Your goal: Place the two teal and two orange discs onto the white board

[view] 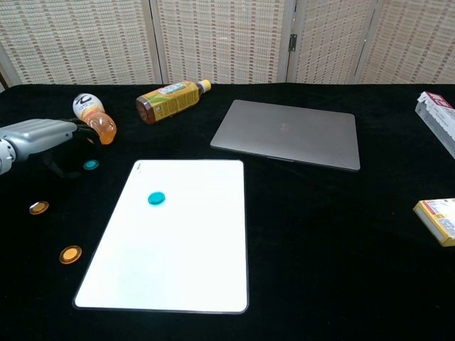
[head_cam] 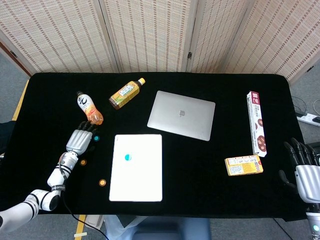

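One teal disc (head_cam: 128,157) (view: 156,199) lies on the white board (head_cam: 142,187) (view: 185,270), in its upper left part. The second teal disc (head_cam: 96,138) (view: 90,165) lies on the black cloth left of the board. My left hand (head_cam: 80,140) (view: 39,135) hovers just left of that disc, fingers apart and pointing at the bottle, holding nothing. Two orange discs (head_cam: 83,162) (head_cam: 102,182) (view: 39,207) (view: 70,253) sit on the cloth nearer to me, left of the board. My right hand (head_cam: 302,170) hovers open at the table's right edge.
A small orange drink bottle (head_cam: 90,107) (view: 94,118) lies just beyond my left fingertips. A tea bottle (head_cam: 126,93) (view: 170,98) and a closed grey laptop (head_cam: 181,115) (view: 288,133) lie behind the board. A long biscuit box (head_cam: 257,122) and a yellow box (head_cam: 243,165) lie at the right.
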Controlling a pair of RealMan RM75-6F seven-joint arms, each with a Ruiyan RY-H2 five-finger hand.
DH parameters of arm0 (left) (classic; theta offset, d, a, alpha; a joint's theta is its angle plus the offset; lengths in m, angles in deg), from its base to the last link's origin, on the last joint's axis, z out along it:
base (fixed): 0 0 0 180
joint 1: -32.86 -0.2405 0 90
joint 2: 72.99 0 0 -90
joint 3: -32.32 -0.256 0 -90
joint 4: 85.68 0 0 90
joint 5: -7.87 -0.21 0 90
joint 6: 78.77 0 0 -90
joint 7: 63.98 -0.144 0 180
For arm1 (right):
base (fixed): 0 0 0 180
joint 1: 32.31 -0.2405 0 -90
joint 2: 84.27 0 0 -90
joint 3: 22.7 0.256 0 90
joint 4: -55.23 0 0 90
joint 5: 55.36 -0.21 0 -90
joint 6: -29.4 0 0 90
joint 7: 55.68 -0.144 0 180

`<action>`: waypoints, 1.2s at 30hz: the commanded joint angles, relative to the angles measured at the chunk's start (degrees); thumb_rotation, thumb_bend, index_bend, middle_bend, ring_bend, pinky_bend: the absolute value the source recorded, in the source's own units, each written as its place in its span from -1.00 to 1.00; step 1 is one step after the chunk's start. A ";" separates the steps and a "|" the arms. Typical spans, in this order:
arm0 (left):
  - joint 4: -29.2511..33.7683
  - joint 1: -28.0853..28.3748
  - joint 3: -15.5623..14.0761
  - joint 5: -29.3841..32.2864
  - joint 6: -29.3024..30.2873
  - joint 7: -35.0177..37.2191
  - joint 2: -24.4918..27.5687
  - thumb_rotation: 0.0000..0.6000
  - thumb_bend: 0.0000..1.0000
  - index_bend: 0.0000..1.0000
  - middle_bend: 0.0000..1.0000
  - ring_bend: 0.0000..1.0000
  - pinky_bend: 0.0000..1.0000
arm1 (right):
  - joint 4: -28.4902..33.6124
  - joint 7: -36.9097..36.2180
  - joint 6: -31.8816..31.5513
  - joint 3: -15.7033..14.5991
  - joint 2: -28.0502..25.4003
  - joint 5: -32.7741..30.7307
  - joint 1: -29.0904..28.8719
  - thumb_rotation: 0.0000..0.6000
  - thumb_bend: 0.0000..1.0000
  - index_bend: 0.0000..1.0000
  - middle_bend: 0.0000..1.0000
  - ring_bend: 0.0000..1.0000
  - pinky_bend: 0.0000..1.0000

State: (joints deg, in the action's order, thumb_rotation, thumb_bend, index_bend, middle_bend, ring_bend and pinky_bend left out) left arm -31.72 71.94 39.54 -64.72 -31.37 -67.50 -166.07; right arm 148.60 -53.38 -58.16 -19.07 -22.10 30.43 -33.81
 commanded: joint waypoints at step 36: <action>2.92 -1.31 -1.23 0.84 0.07 -2.51 1.21 1.00 -0.21 -0.16 -0.19 -0.53 -1.00 | -0.29 -0.06 0.49 -0.04 0.36 -0.22 -0.01 1.00 -0.15 -1.00 -1.00 -1.00 -1.00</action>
State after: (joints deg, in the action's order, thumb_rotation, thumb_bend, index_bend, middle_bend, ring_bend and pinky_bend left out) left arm -29.53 71.04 38.68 -63.54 -31.81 -69.70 -165.43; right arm 148.30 -53.44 -57.67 -19.11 -21.74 30.21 -33.83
